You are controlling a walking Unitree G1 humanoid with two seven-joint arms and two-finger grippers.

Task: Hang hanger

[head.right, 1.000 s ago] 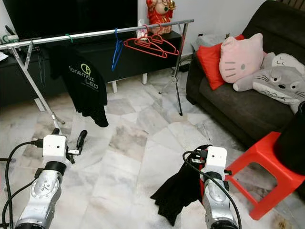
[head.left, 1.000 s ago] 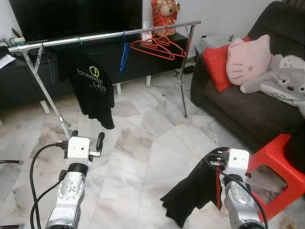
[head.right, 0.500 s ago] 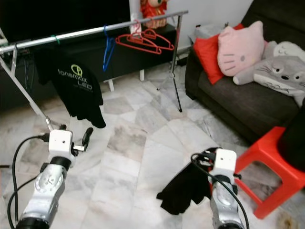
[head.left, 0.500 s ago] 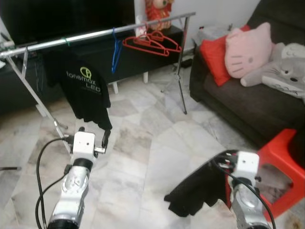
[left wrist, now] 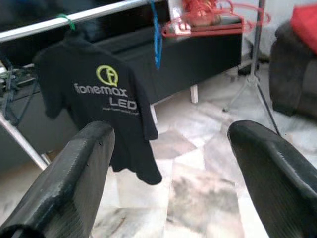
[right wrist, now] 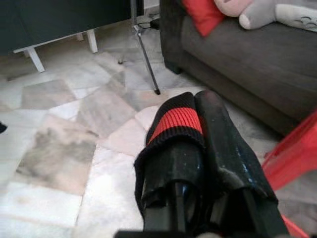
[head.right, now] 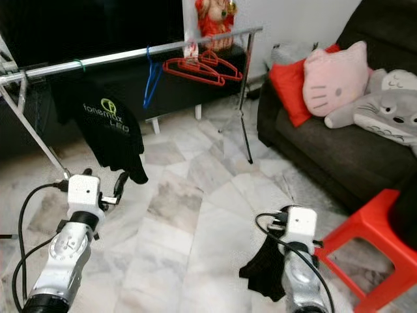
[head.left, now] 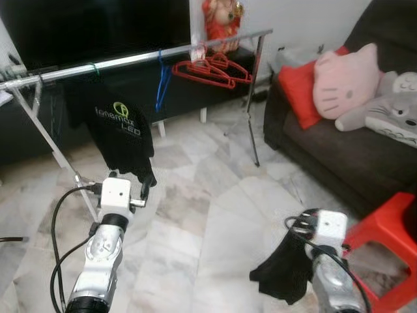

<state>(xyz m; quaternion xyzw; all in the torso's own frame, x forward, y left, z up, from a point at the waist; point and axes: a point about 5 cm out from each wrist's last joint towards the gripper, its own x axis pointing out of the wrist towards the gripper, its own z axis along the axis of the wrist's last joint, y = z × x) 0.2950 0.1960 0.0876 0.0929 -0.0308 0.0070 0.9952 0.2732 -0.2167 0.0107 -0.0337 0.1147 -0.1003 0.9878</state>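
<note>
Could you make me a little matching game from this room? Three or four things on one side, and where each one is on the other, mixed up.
Things:
1. black T-shirt with a logo
2. red hangers
3. pink cat cushion
4. black garment with a red band

Places:
A. on the dark sofa
B. clamped in the right gripper
C. hanging near the left end of the clothes rail
D. hanging near the right end of the rail

Pairs: 1-C, 2-D, 3-A, 4-B
</note>
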